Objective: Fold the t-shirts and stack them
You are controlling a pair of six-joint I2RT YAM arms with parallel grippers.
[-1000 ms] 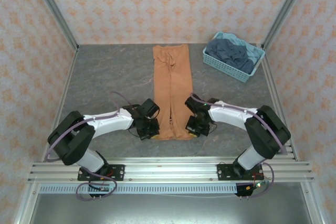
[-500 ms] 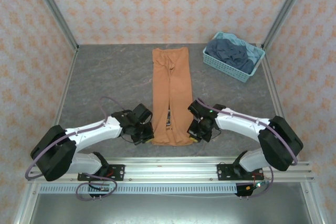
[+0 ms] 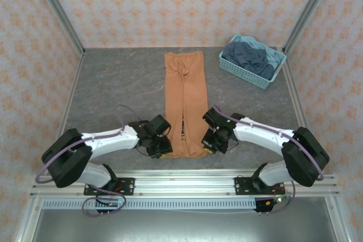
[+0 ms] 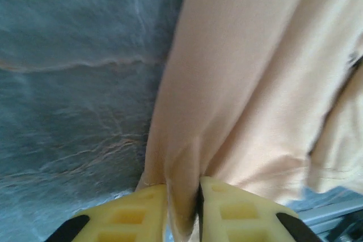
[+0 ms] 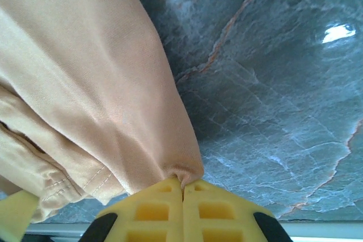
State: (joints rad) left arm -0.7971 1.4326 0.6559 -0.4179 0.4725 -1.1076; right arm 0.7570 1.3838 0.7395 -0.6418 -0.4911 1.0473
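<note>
Basket (image 3: 244, 73): navy t-shirts (image 3: 249, 56) heaped inside.
Left gripper (image 4: 182, 194): narrow, pinching orange trouser leg (image 3: 184, 100) edge.
Right gripper (image 5: 182, 188): clamped tight on same trousers' hem.

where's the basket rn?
Top view: the basket sits in the far right corner of the table, holding navy shirts, just right of the far end of the orange trousers.
</note>
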